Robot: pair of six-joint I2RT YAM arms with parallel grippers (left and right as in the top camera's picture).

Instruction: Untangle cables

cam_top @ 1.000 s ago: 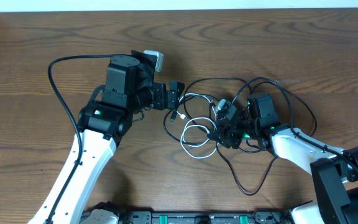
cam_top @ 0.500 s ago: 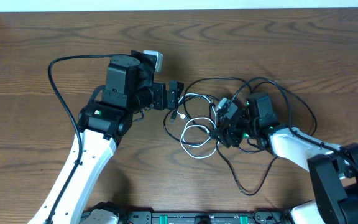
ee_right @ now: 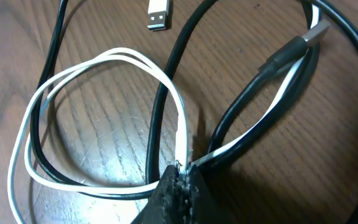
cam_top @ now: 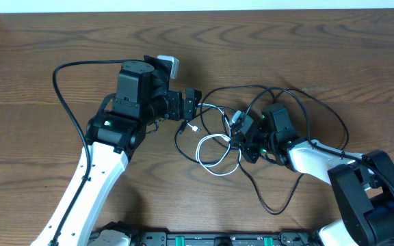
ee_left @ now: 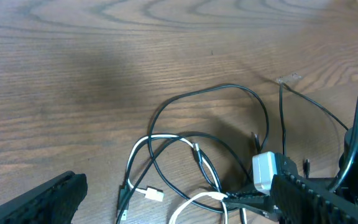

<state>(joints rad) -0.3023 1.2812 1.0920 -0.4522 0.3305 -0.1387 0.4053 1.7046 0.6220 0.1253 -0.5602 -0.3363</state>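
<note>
Two fingertips of the right gripper (ee_right: 182, 177) are pinched shut on the white cable (ee_right: 104, 62), whose loops lie crossed with the black cables (cam_top: 306, 102) in one bunch at mid-table. The step looks like drawing white free. Next it likely needs a slow pull while the left gripper (cam_top: 191, 104), jaws spread wide and empty beside the bunch, pins a black strand. The wooden table (cam_top: 46, 41) shows dark grain, and a pale strip (cam_top: 183, 5) runs along its far edge.

A robotics lab bench: 2 white-and-black arms, left arm (cam_top: 104, 160) and right arm (cam_top: 320, 156), rise from a mounting rail (cam_top: 204, 240) at the edge of a wood-grain surface (cam_top: 334, 48) with loose cables (ee_right: 158, 124) lying on it
</note>
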